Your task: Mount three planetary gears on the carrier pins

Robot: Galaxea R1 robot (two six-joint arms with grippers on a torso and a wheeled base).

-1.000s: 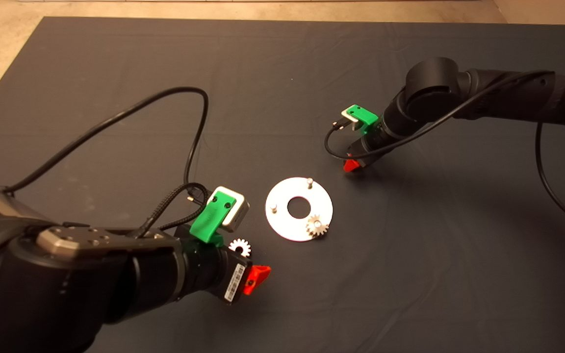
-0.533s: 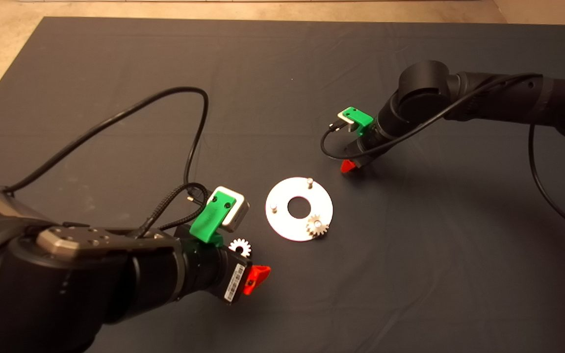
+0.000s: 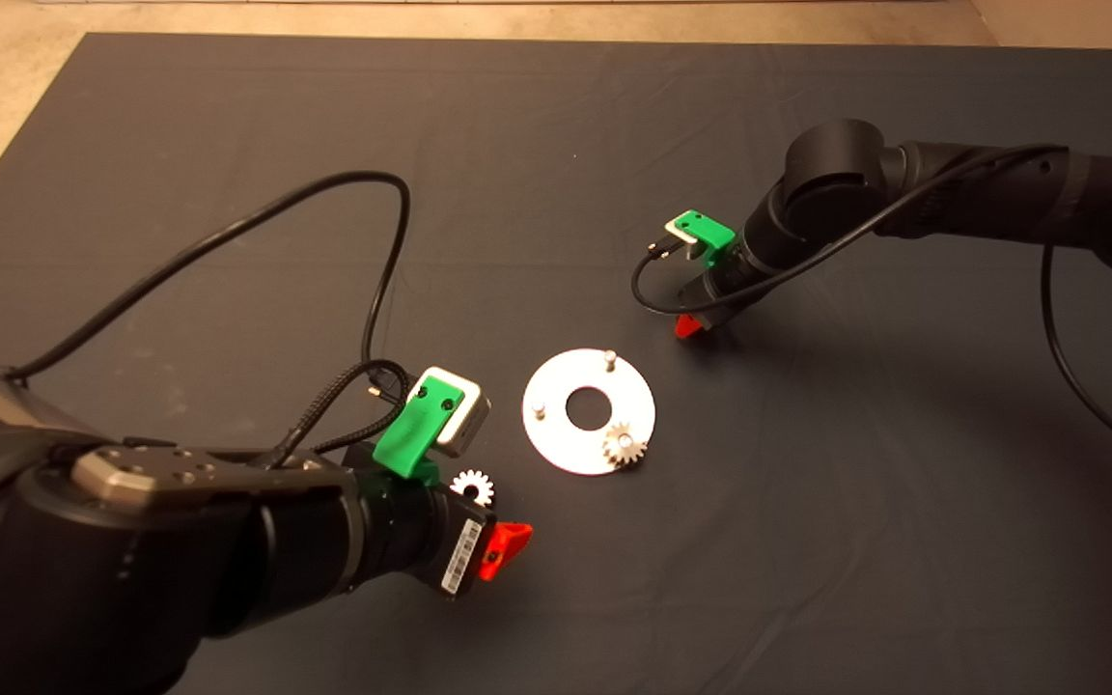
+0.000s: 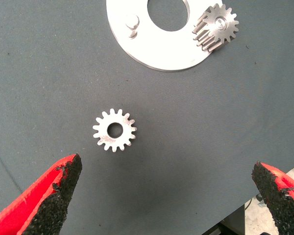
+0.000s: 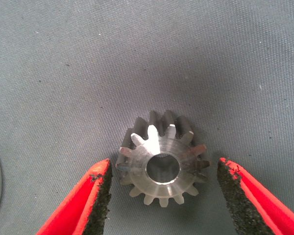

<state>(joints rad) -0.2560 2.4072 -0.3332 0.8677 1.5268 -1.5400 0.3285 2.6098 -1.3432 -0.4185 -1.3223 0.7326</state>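
Right wrist view: my right claw (image 5: 159, 196) brackets a loose gear (image 5: 159, 164).
Fingers closing, not yet gripping, gear flat on the table between them; disc (image 3: 588, 410) lies at seven o'clock. Left claw (image 4: 161, 196) released, second gear (image 4: 114, 129) ahead.

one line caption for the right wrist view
Right hand, open, straddles a loose planetary gear lying flat on the dark mat.

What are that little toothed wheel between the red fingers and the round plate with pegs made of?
The small silver toothed gear between the right claw fingers looks like machined metal: bright, faintly brushed. The flat round silver disc seems polished metal, glaring almost white under the light.
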